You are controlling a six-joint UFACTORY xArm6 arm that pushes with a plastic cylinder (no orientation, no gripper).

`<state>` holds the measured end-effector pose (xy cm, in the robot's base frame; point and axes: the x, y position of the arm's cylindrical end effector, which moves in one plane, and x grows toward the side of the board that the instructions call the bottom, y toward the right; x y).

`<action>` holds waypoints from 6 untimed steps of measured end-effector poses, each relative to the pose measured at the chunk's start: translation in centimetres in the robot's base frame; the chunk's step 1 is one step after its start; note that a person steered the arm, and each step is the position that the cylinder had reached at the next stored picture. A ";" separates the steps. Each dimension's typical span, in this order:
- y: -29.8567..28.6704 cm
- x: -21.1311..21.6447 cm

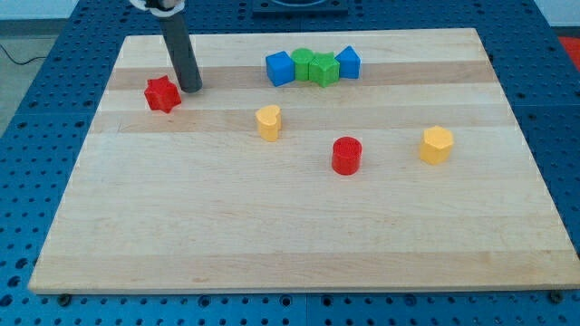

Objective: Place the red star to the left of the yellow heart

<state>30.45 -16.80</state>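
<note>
**Tip beside the red star at the board's upper left**

Rod and tip belong to me, with no jaws to spread or pinch; the dark rod slants down from the view's top, and my tip (191, 90) rests on the wooden board (290, 244). The red star (162, 94) lies just to the view's left of my tip, very near it; whether they touch I cannot tell. The yellow heart (268, 121) sits to the view's right of my tip and a little lower, well apart from the star. Farther to the view's right of my tip, slightly above it, four blocks stand packed in a row: a blue cube (280, 68), two green blocks (302, 63) (323, 70) of unclear shape, and another blue block (348, 62). A red cylinder (346, 156) stands lower and to the right of my tip, beyond the heart. A yellow hexagonal block (436, 145) lies farthest right of my tip.
</note>
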 end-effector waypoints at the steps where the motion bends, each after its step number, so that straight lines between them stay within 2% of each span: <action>1: -1.7 -3.7; 2: -6.9 -2.7; 3: -6.0 1.3; 4: 0.3 4.9; 5: 3.7 5.5; 6: 1.3 4.8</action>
